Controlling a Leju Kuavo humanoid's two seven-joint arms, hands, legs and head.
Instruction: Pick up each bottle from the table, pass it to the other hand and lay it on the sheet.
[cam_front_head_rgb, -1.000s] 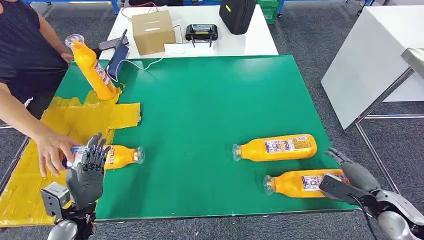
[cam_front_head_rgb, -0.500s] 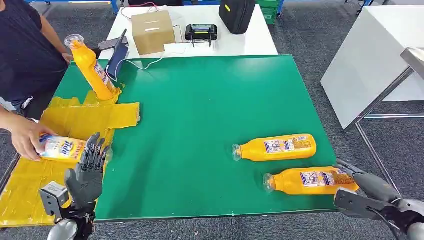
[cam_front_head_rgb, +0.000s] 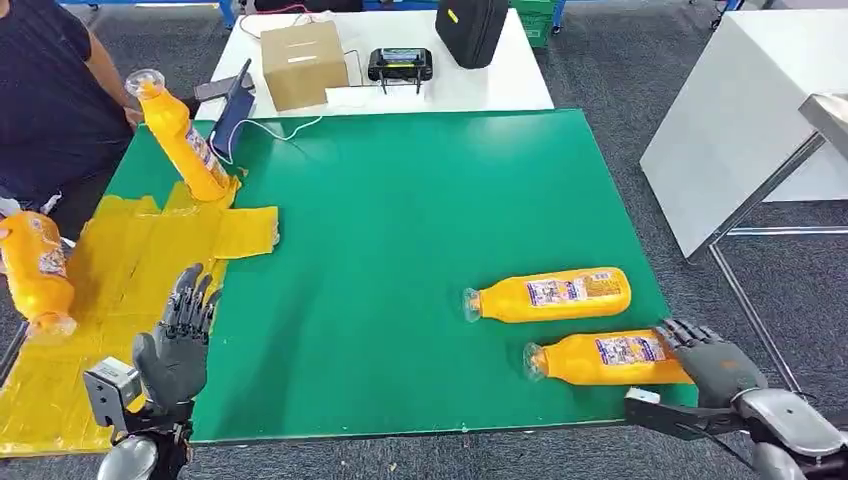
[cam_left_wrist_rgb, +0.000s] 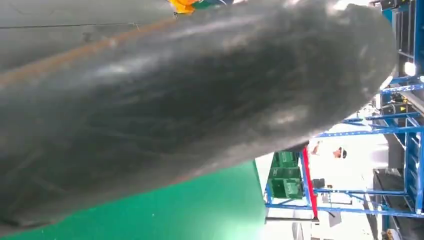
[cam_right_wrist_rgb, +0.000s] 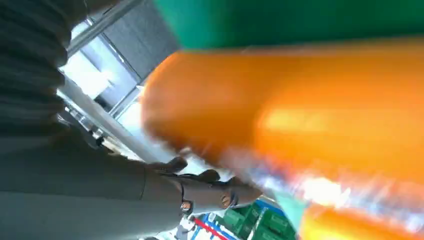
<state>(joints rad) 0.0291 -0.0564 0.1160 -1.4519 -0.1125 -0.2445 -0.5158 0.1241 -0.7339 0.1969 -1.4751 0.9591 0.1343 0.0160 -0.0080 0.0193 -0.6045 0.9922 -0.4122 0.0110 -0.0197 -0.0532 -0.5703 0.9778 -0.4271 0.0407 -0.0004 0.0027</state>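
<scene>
While my right hand (cam_front_head_rgb: 712, 362) rests at the base of the nearer bottle (cam_front_head_rgb: 605, 358) at lower right of the desk (cam_front_head_rgb: 420, 200), fingers not visibly closed, I judge pickup pending. Left hand (cam_front_head_rgb: 178, 345) waits spread, empty, beside the yellow sheet (cam_front_head_rgb: 130, 260). Next: secure grip, lift, transfer.

I count four orange bottles (cam_front_head_rgb: 552, 294), one yellow sheet (cam_front_head_rgb: 120, 260), one cardboard box (cam_front_head_rgb: 299, 63), my two hands (cam_front_head_rgb: 178, 335).
</scene>
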